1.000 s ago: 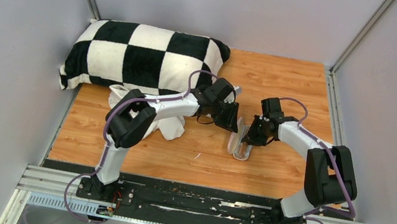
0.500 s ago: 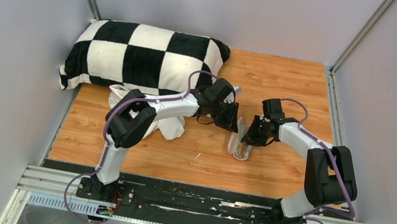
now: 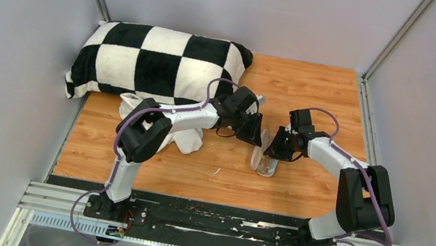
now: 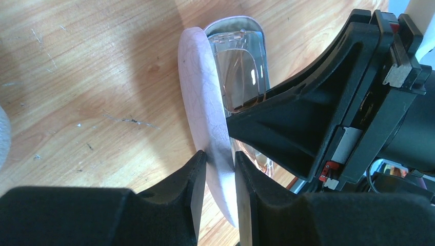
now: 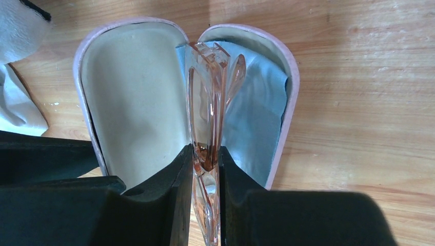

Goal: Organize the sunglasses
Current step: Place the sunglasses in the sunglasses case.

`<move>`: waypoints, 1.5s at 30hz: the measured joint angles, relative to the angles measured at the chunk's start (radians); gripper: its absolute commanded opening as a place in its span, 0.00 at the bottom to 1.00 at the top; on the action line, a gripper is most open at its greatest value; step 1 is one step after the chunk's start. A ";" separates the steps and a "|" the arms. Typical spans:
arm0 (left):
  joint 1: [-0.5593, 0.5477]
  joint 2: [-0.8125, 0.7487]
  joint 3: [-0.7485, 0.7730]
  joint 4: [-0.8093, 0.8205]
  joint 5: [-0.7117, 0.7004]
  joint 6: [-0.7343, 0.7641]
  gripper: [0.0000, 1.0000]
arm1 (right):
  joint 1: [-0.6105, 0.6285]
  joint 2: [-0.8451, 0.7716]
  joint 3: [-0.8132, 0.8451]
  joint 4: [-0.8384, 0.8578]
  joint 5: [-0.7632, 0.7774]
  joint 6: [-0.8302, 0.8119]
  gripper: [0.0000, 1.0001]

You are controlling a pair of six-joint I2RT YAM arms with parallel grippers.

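The sunglasses [image 5: 208,102] are folded, with a clear amber-pink frame, and stand edge-on between my right gripper's [image 5: 205,159] fingers, which are shut on them. They hang over the open pink case [image 5: 133,102], above the seam between its cream half and the half lined with a light-blue cloth [image 5: 256,118]. My left gripper [image 4: 219,164] is shut on the case's pink lid [image 4: 202,97] and holds it upright. From above, both grippers meet at the case [image 3: 255,157], the left gripper [image 3: 258,136] behind it and the right gripper [image 3: 274,150] beside it.
A black-and-white checkered pillow [image 3: 159,61] lies at the back left. A crumpled white cloth [image 3: 184,134] sits under the left forearm. Grey walls close in the wooden table [image 3: 313,92] on three sides.
My right gripper has barely moved, keeping the sunglasses over the open case. The left gripper and the lid have stayed still.
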 measured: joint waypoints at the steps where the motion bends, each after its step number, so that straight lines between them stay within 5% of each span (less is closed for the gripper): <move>1: -0.001 0.000 0.000 0.000 0.000 0.000 0.31 | 0.000 0.000 0.000 0.000 -0.002 -0.001 0.21; 45: -0.007 0.009 0.018 -0.045 -0.001 0.011 0.32 | -0.006 -0.001 0.005 -0.027 0.008 -0.116 0.22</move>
